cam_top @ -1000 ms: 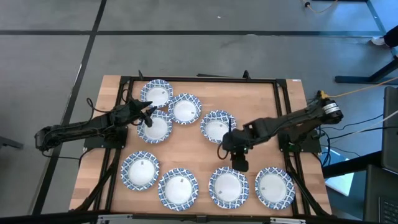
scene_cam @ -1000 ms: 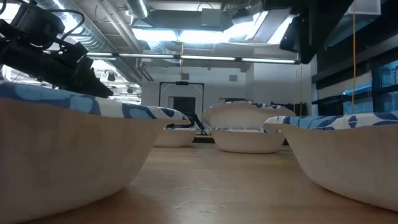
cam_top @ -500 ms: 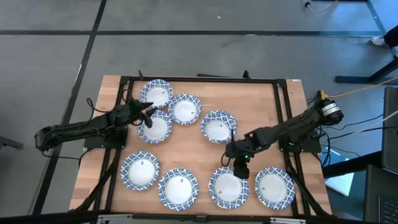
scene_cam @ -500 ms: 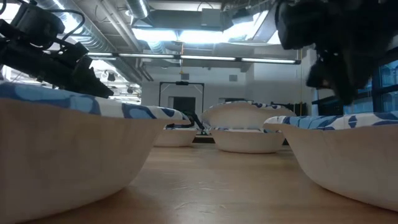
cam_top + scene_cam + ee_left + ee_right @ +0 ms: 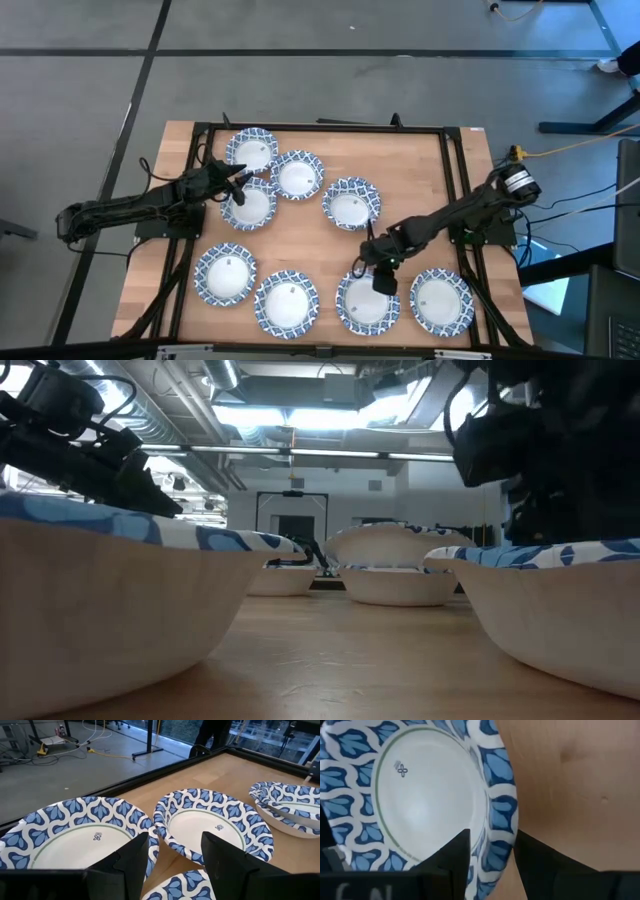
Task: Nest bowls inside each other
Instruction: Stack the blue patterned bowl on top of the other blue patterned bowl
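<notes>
R gripper is hanging over the far rim of a front-row bowl, jaws apart w/ the rim band lining up between its fingers in the wrist view; nothing is being held yet. Judging by that straddle, it's setting up an edge pinch, since these shallow bowls offer no other hold.

L gripper is sitting at the back cluster, jaws part open, empty, hovering by the edge of the bowl nearest it. Its wrist cam is looking across two more bowls just beside each other, rims near touching or overlapping a bit; can't tell which.

Where the bowls are: 8 showing from above. Three are bunching at back left, one is lying apart mid-table, four are lining the front edge. All are upright and empty, white insides bare. Only the mid-table one looks nested, one bowl sitting in another, so the task is looking barely begun
</notes>
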